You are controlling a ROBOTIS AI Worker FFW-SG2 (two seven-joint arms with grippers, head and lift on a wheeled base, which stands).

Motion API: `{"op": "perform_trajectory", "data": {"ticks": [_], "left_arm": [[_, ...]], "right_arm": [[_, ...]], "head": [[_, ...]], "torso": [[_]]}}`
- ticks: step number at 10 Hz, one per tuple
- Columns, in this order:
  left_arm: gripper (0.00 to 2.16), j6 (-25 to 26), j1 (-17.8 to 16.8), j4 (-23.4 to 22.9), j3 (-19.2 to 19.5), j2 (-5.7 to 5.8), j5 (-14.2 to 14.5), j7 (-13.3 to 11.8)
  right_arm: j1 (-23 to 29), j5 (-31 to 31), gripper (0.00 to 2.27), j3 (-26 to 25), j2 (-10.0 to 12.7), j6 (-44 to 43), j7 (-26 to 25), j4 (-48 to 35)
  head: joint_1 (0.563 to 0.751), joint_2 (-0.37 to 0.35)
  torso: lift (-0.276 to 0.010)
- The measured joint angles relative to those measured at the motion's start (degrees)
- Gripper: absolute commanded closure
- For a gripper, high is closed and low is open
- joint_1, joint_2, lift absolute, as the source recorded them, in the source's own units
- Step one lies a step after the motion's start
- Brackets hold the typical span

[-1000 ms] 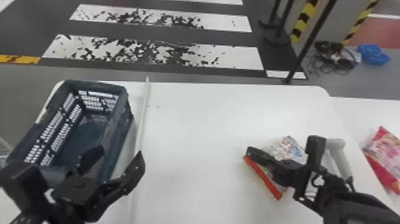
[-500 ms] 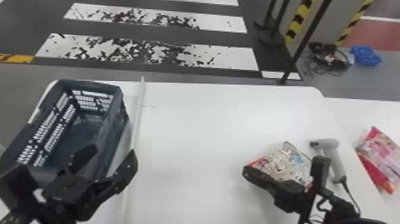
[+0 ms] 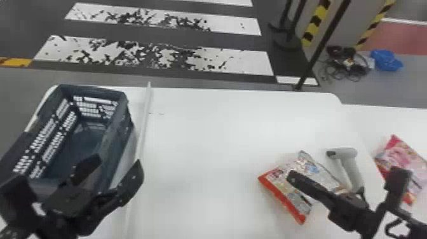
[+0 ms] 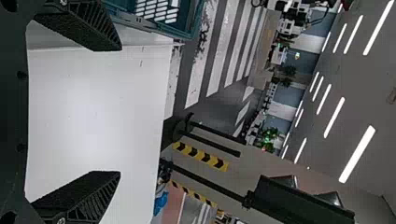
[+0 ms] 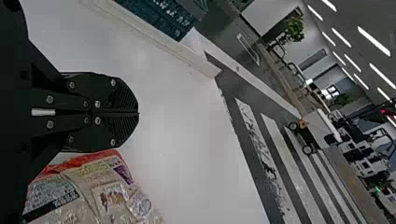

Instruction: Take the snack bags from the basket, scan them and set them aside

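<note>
Right wrist view gives you the right tool (image 5: 138, 113) with its two fingers pressed together, nothing between them. Near it, the snack bag (image 5: 93, 193) lies flat on the counter (image 5: 182, 149); in the head view you find it beside the scanner (image 3: 353, 170). Your left tool (image 3: 117, 162) is at the basket (image 3: 122, 138), its fingers wide apart and holding nothing. One pink bag (image 3: 401, 157) lies farther to the robot's right. The snack bag is probably light and soft, its film can slip, and its content may break. You should spread the right fingers and grip gently across the filled middle; the red edge (image 3: 282, 200) probably gives less hold.
</note>
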Motion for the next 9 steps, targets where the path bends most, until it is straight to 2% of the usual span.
{"op": "perform_trajectory", "data": {"ticks": [2, 4, 6, 9], "left_arm": [[0.04, -0.3, -0.3, 0.6, -0.1, 0.0, 0.1, -0.6], [0.04, -0.5, -0.9, 1.8, -0.8, 0.0, 0.2, -1.2], [0.04, -0.8, -1.4, 3.0, -1.3, 0.0, 0.1, -1.3], [0.04, -1.0, -1.5, 3.2, -1.3, 0.08, 0.0, -1.3]], "right_arm": [[0.2, -1.3, 2.24, -7.1, 0.1, 8.3, -2.5, -2.1], [0.2, -1.9, 2.24, -11.7, -0.8, 13.9, -2.6, -1.8], [0.4, -1.9, 2.24, -13.1, -2.3, 14.8, -2.6, 0.3], [-2.8, 0.7, 2.24, -11.2, -5.7, 12.5, -2.6, 10.0]], "head": [[0.695, -0.253], [0.695, -0.343], [0.695, -0.35], [0.695, -0.35]], "torso": [[-0.075], [-0.075], [-0.075], [-0.075]]}}
